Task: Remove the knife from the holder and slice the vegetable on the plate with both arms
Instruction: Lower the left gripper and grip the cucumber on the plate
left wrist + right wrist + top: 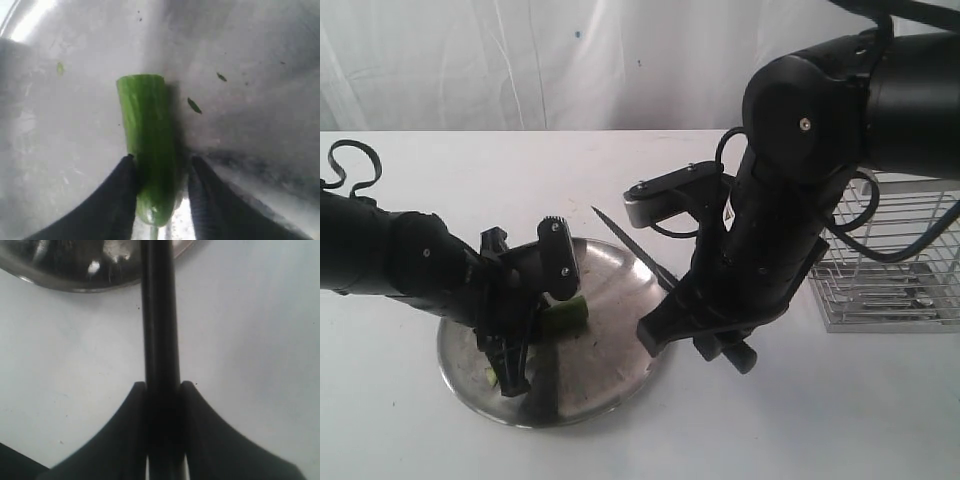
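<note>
Left end effector [160, 167] bracketed the stem end of the vegetable [145, 125], left of centre on the plate [620, 270] in the exterior view; clamped or slack could not be determined. The cut end pointed right, toward the knife [630, 245], whose blade slanted above the plate's right part. Right end effector [161, 390] was clenched on the handle.

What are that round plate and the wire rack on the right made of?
The plate looks like stainless steel with a polished finish: it is grey, with bright glare and mirror-like reflections. The rack looks like silvery metal wire, perhaps chromed or plain steel: it has thin shiny bars and see-through sides. The exact metal is a guess in both cases.
</note>
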Motion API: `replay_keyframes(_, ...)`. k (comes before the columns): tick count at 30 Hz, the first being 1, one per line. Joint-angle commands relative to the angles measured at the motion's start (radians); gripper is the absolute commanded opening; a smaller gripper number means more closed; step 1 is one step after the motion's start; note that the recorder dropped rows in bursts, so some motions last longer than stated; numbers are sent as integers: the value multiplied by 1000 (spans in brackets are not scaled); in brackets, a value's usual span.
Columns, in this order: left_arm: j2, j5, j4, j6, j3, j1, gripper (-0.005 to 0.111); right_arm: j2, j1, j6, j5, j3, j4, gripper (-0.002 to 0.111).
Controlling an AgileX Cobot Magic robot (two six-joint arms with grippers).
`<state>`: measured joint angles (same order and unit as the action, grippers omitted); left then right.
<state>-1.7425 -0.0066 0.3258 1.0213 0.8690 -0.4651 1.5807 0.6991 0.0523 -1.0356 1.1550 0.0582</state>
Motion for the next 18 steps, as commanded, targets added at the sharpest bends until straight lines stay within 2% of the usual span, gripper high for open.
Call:
replay_keyframes(1,-13,17,10,-51,-4,3,5,-10,-3,2,-7,6,2,0)
replay_keyframes(2,-13,17,10,-61,0,10,0,-10,-3,2,-7,6,2,0)
replay_keyframes(11,-13,114,13,-132,59,85,0,-10,-3,2,-3,6,0,0)
replay_keyframes(18,-13,106,13,-149,64,93,0,-10,-3,2,-6,6,26,0)
